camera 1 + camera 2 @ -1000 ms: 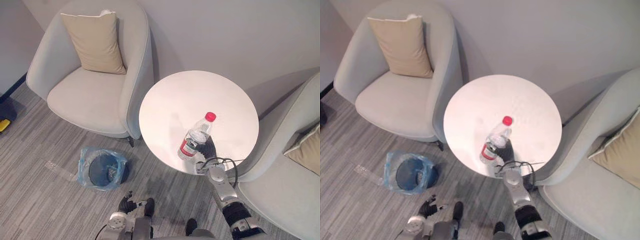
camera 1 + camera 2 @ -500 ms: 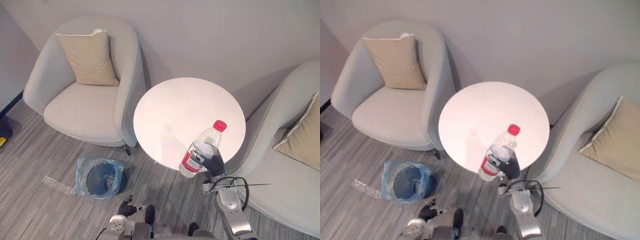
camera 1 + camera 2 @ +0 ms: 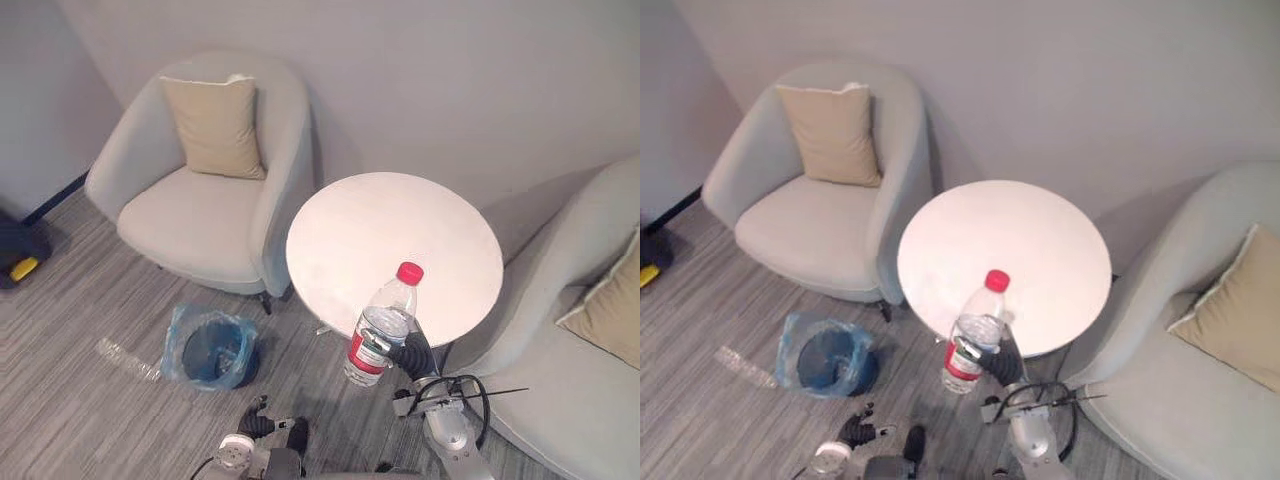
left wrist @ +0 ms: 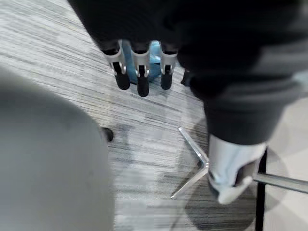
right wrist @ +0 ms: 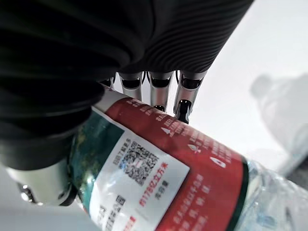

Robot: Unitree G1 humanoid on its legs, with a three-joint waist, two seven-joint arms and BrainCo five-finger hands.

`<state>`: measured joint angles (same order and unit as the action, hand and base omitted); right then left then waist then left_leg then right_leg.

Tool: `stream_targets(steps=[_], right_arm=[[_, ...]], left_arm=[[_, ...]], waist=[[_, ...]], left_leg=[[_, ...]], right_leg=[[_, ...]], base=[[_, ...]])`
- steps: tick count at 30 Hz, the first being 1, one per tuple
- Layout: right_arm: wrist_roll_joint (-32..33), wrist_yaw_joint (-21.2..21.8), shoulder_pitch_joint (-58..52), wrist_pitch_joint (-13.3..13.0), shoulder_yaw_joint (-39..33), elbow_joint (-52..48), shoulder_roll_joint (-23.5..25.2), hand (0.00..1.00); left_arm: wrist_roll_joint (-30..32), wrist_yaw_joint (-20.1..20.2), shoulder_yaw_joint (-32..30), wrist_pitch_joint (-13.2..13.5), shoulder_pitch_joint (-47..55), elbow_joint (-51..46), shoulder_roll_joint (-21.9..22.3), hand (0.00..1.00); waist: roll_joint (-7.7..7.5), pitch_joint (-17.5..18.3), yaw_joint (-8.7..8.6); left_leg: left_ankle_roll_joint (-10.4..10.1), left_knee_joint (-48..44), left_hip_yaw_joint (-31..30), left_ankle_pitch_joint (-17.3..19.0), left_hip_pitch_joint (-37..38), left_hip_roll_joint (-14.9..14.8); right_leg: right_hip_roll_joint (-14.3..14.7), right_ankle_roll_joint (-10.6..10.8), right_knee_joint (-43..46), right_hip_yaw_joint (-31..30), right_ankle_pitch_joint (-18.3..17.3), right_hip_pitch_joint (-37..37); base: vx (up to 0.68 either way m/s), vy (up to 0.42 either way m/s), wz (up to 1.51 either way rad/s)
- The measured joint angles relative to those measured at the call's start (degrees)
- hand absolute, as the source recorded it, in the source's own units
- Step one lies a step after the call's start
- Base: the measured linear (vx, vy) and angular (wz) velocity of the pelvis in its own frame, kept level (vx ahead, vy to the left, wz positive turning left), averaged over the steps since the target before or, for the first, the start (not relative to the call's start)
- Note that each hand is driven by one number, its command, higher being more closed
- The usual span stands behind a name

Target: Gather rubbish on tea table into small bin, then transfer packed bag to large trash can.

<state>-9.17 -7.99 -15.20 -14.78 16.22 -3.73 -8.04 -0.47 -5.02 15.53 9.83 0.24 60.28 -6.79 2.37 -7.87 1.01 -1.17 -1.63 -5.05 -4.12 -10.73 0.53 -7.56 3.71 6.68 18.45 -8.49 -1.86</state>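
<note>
A clear plastic bottle (image 3: 381, 325) with a red cap and a red label is held upright in my right hand (image 3: 414, 351), lifted off the round white tea table (image 3: 394, 252) at its near edge. In the right wrist view the fingers (image 5: 155, 91) curl round the label of the bottle (image 5: 163, 163). The small bin (image 3: 211, 347), lined with a blue bag, stands on the floor to the table's left. My left hand (image 3: 256, 420) hangs at my side, well above the floor, with its fingers (image 4: 140, 72) straight and holding nothing.
A grey armchair (image 3: 205, 190) with a tan cushion (image 3: 212, 125) stands at the back left. A second grey armchair (image 3: 575, 350) with a cushion is on the right. A clear wrapper (image 3: 125, 359) lies on the striped carpet left of the bin.
The camera has shifted, so the whole scene sits differently. The bottle in my right hand has come off the tabletop toward me and slightly left, past the table's near edge.
</note>
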Motion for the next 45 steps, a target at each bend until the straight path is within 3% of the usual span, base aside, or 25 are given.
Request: stream_targets(steps=[1, 2, 4, 5, 6, 10, 12, 13, 15, 16, 17, 18, 19, 20, 22, 24, 26, 28, 31, 34, 36, 40, 42, 43, 45], right_arm=[[-0.01, -0.14, 0.28, 0.37, 0.24, 0.08, 0.07, 1.0], [0.04, -0.84, 1.51, -0.24, -0.58, -0.23, 0.0, 1.0], [0.05, -1.82, 2.79, -0.27, -2.16, 0.26, -0.1, 1.0], [0.05, -2.13, 2.79, -0.28, -2.47, 0.27, -0.04, 1.0], [0.06, -2.57, 2.89, -0.27, -2.79, 0.42, 0.33, 1.0], [0.03, -2.84, 4.91, -0.29, -1.34, 5.92, 3.41, 1.0], [0.04, -2.75, 6.32, 0.09, -0.7, 8.69, 3.66, 1.0], [0.0, -2.56, 7.0, 0.35, 0.25, 9.8, 3.52, 1.0], [0.02, -2.13, 7.21, 0.5, 1.05, 9.81, 3.46, 1.0], [0.02, -2.01, 7.92, 0.7, 1.54, 10.21, 3.2, 1.0], [0.02, -1.91, 7.98, 0.74, 1.76, 11.26, 2.91, 1.0], [0.0, -1.72, 7.78, 1.14, 1.82, 11.74, 2.72, 1.0], [-0.02, -1.56, 7.7, 1.28, 1.87, 11.81, 2.66, 1.0], [-0.26, -0.8, 7.51, 1.3, 2.37, 11.92, 2.42, 1.0], [-1.04, -0.34, 7.74, 1.28, 2.69, 11.92, 2.69, 1.0], [-1.18, 0.27, 8.25, 1.29, 3.18, 12.25, 2.96, 1.0], [-1.16, 0.46, 7.5, 1.3, 3.18, 12.53, 2.85, 1.0], [-1.14, 0.84, 6.03, 1.31, 2.86, 12.45, 2.68, 1.0], [-1.06, 1.74, 3.75, 1.41, 2.32, 12.49, 2.73, 1.0], [-0.96, 1.9, 3.82, 1.71, -0.34, 12.38, 1.11, 1.0], [-0.94, 1.72, 3.93, 1.89, -1.59, 12.35, 0.72, 1.0], [-0.86, 0.6, 4.54, 1.57, -2.56, 12.29, 0.68, 1.0], [-0.87, 0.2, 4.83, 1.2, -2.49, 12.03, 0.34, 1.0], [-0.92, 0.12, 4.78, 1.22, -2.53, 12.35, -0.03, 1.0], [-1.02, 0.15, 4.19, 1.28, -2.0, 13.97, 0.81, 1.0]], left_arm=[[0.89, 0.0, 0.03, -0.19, -0.2, 0.1, 0.38, 0.0], [2.62, 0.14, 0.18, -0.26, -1.24, 1.32, 0.47, 0.0], [3.81, 0.17, 0.29, -0.64, -1.12, 1.19, 1.39, 0.0], [4.2, 0.17, 0.43, -0.68, -0.73, 1.21, 1.71, 0.0], [5.23, 0.16, 0.92, -0.62, -0.55, 1.17, 1.83, 0.0], [6.1, 0.14, 1.96, -0.47, -0.64, 0.91, 0.49, 0.0], [6.12, 0.13, 2.35, -0.45, -0.79, 0.86, 0.32, 0.0], [6.11, 0.14, 2.5, -0.43, -0.8, 0.85, 0.27, 0.0], [6.08, 0.14, 2.7, -0.42, -0.65, -0.09, -0.04, 0.0], [6.05, 0.03, 3.06, -0.17, -0.88, -0.37, -0.29, 0.0], [6.03, -0.06, 3.71, -0.17, -0.92, -0.17, -0.47, 0.0], [5.98, -0.17, 3.66, -0.16, -0.95, -0.02, -0.61, 0.0], [5.94, -0.27, 3.68, -0.23, -1.02, 0.05, -0.78, 0.0], [5.49, -0.71, 3.53, -0.59, -1.26, 0.11, -1.38, 0.0], [5.07, -1.01, 3.25, -0.62, -1.47, 0.28, -1.86, 0.0], [4.73, -1.27, 1.89, -0.81, -2.17, 1.76, -1.34, 0.0], [4.73, -1.3, 1.69, -0.9, -2.2, 2.51, -1.17, 0.0], [4.69, -1.23, 1.2, -0.88, -2.12, 3.29, -1.24, 0.0], [4.65, -1.38, -1.21, -1.12, -1.33, 3.48, -0.99, 0.0], [4.43, -1.26, -3.34, -1.42, -0.85, 3.47, 1.37, 0.0], [4.22, -1.19, -3.52, -1.47, -1.01, 3.48, 1.53, 0.0], [4.23, -1.29, -2.84, -1.32, -1.06, 2.75, 1.96, 0.0], [4.41, -1.34, -1.69, -1.42, -1.16, 2.38, 2.81, 0.0], [4.66, -1.33, -1.16, -1.41, -1.25, 2.37, 2.94, 0.0], [5.49, -1.57, 0.04, -1.45, -1.58, 2.94, 2.1, 0.0]], waist=[[-0.22, 0.06, -0.2], [-2.12, -0.16, -2.04], [-0.59, 0.32, -1.86], [-0.2, 0.56, -2.24], [-0.44, 0.43, -2.6], [-2.76, 0.33, -2.13], [-3.14, 0.13, -1.7], [-3.39, 0.13, -1.51], [-4.13, -0.33, -1.47], [-4.16, -1.22, -1.59], [-4.23, -1.56, -2.25], [-3.62, -1.37, -2.59], [-3.59, -1.58, -2.74], [-3.79, -1.73, -3.62], [-4.67, -1.99, -3.45], [-4.59, -2.56, -3.21], [-4.07, -2.83, -3.72], [-4.42, -2.6, -4.35], [-5.05, -0.58, -4.39], [-1.7, 0.34, -4.36], [-1.73, 0.32, -4.33], [-2.51, 0.05, -4.2], [-0.62, 0.36, -4.22], [-0.65, 0.41, -4.28], [-1.86, 0.47, -3.92]], left_leg=[[3.81, 1.86, 5.96, 2.86, -0.18, -0.78], [5.47, 0.38, 17.01, 6.06, -0.1, -2.06], [5.52, -6.22, 27.81, 4.89, 0.86, -6.3], [2.29, -5.47, 29.26, 4.52, 1.72, -7.01], [0.37, -4.03, 28.5, 2.78, 1.94, -6.04], [1.87, 7.09, 24.99, -2.3, 6.11, -1.06], [2.07, 7.46, 24.83, -1.87, 6.83, -0.07], [3.19, 6.93, 24.65, -0.45, 6.94, 1.16], [3.66, 4.66, 24.85, 1.76, 6.71, 2.71], [4.21, 2.18, 24.06, 3.52, 6.22, 3.14], [4.76, -0.97, 21.42, 5.24, 5.78, 3.11], [5.15, -2.76, 19.29, 6.27, 6.23, 2.71], [5.33, -3.43, 17.91, 6.72, 6.32, 2.14], [5.86, -4.54, 13.89, 7.89, 6.44, 0.93], [5.75, -4.57, 12.29, 8.28, 7.11, 0.76], [5.46, -5.52, 10.47, 10.17, 8.89, 0.77], [4.44, -7.15, 8.53, 12.35, 10.32, 0.78], [2.99, -9.56, 5.0, 14.54, 10.56, 1.73], [1.17, -13.33, -0.36, 19.0, 10.18, 1.86], [-2.16, -17.84, 0.0, 19.23, 7.59, -1.73], [-5.09, -21.82, 1.09, 17.99, 6.91, -2.24], [-5.13, -24.41, 11.0, 19.83, 5.38, -7.45], [-4.29, -14.97, 12.23, 11.77, 3.73, -9.98], [-5.55, -14.59, 11.68, 12.99, 3.98, -10.0], [-4.97, -12.78, 12.52, 12.93, 5.45, -8.28]], right_leg=[[-0.51, -0.04, -0.12, 2.22, 0.47, -0.14], [-3.43, -0.03, -1.28, 5.65, 1.21, -0.32], [-3.52, 0.33, -0.22, 8.13, 1.18, -0.31], [-3.37, 0.86, 0.33, 8.61, 0.8, -0.4], [-3.65, 1.26, 0.92, 9.36, 0.48, -0.61], [-5.53, 2.09, -0.04, 11.44, 0.93, -2.29], [-6.47, 2.4, 0.38, 11.49, 0.78, -2.79], [-8.12, 3.46, 2.11, 11.67, -0.06, -2.77], [-11.2, 2.95, 6.0, 12.06, -2.17, -2.38], [-12.85, 1.1, 11.6, 10.03, -2.39, -1.59], [-13.01, -4.09, 20.22, 3.43, -0.75, 1.6], [-11.74, -8.08, 27.06, -2.65, 2.04, 4.53], [-10.6, -7.23, 29.38, -5.5, 1.2, 5.99], [-4.53, -3.09, 31.2, -11.81, -4.45, 8.89], [-2.04, -2.3, 29.66, -12.25, -6.39, 11.09], [0.85, -1.41, 22.67, -12.56, -6.07, 14.31], [3.1, 0.67, 13.9, -15.46, -2.61, 15.71], [3.67, 0.63, 7.43, -19.64, 2.96, 15.79], [3.28, -1.02, 7.24, -17.84, 7.84, 15.46], [4.62, -3.3, 6.2, -12.22, 6.5, 13.53], [4.63, -3.74, 4.49, -11.81, 6.22, 10.47], [4.07, -4.25, 1.05, -10.98, 5.88, 3.05], [4.66, -3.06, -0.5, -10.69, 5.25, 2.91], [4.85, -2.04, -0.77, -11.04, 4.52, 2.74], [3.44, -1.2, -0.96, -12.78, 4.43, 2.59]], base=[[-0.17, 0.033, 1.36], [-0.13, 0.045, 1.16], [-0.01, 0.066, 0.85], [0.06, 0.084, 0.71], [0.05, 0.103, 0.61], [0.0, 0.126, 0.51], [0.03, 0.127, 0.11], [0.07, 0.184, 0.23], [0.07, 0.154, 0.28], [0.07, 0.126, 0.55], [0.08, 0.138, 0.87], [0.13, 0.12, 0.88], [0.21, 0.041, 1.19], [0.22, -0.005, 0.99], [0.18, -0.027, 0.74], [0.24, -0.024, 0.51], [0.28, -0.048, 0.51], [0.34, -0.14, 0.84], [0.4, -0.241, 0.98], [0.44, -0.221, 0.79], [0.29, -0.11, 0.6], [0.19, -0.017, 0.36], [0.12, 0.133, -0.02], [0.07, 0.147, -0.1], [0.04, 0.122, -0.13]])
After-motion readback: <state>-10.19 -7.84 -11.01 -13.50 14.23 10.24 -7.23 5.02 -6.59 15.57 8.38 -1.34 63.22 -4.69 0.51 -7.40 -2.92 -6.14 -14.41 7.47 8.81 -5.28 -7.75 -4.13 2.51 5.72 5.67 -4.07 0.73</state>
